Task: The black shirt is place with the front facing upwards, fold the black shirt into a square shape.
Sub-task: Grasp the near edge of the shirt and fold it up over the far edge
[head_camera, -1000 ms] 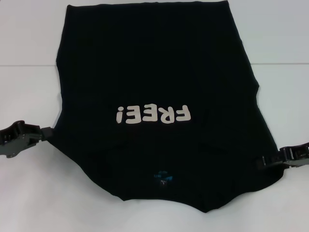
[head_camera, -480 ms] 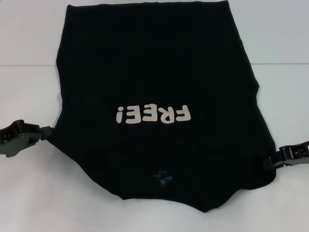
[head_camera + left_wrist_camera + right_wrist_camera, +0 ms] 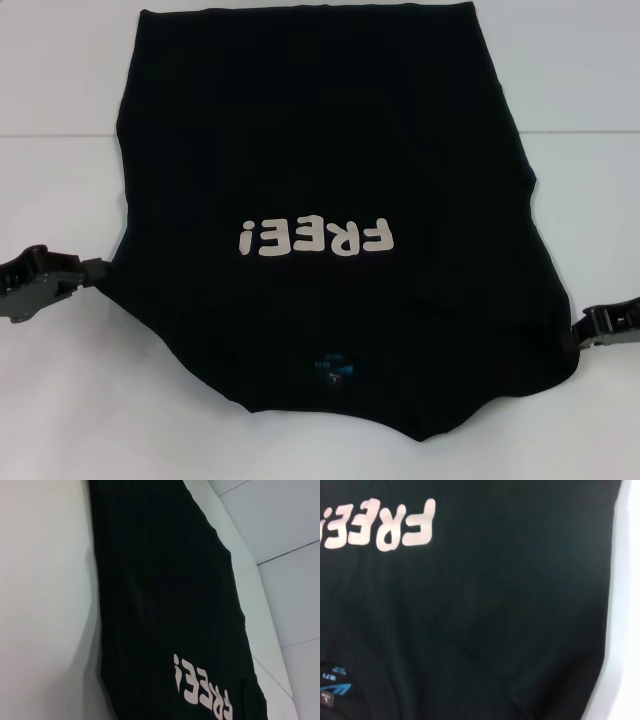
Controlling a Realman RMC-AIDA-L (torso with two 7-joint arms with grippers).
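Left gripper (image 3: 98, 270) and right gripper (image 3: 578, 337) sit low, far apart.

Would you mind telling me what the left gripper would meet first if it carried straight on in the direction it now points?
The left gripper points inward across the table, its tip at the near-left edge of the black shirt. Going straight on, it would likely meet that shirt edge first; it already holds it.

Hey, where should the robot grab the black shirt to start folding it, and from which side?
Probably at its two side edges near the collar end. The black shirt lies flat, collar toward the robot, with both edges exposed. The left end effector already holds the left edge, and the right end effector should come in from the right, low along the table.
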